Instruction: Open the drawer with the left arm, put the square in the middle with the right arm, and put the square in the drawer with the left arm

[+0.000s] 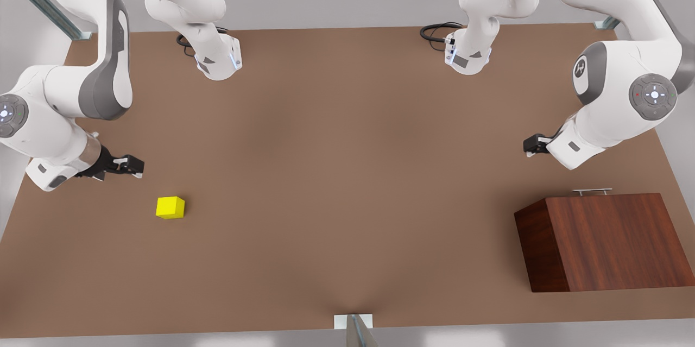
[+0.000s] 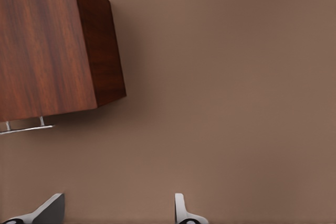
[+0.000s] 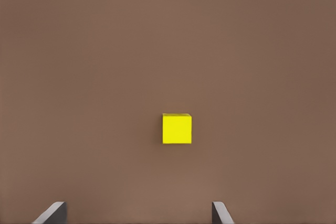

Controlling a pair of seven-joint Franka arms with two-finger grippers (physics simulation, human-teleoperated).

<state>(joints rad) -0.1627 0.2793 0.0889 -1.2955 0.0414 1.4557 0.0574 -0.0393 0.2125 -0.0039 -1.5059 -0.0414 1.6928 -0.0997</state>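
The square (image 1: 170, 207) is a small yellow cube lying on the table at the front view's left; it also lies ahead of the fingertips (image 3: 177, 129). My right gripper (image 1: 136, 166) hovers just behind and to the left of it, open and empty (image 3: 137, 219). The wooden cabinet (image 1: 608, 241) stands at the front view's right, its drawer shut, with the silver handle (image 1: 592, 191) on the far side. My left gripper (image 1: 535, 145) hangs above the table behind that handle (image 2: 26, 128), open (image 2: 115, 216), apart from it. The middle (image 1: 347, 162) is bare brown tabletop.
The two arm bases (image 1: 220, 59) (image 1: 468, 54) stand at the table's far edge, each with a black cable. A small metal bracket (image 1: 353, 322) sits at the near edge. Wide free tabletop lies between cube and cabinet.
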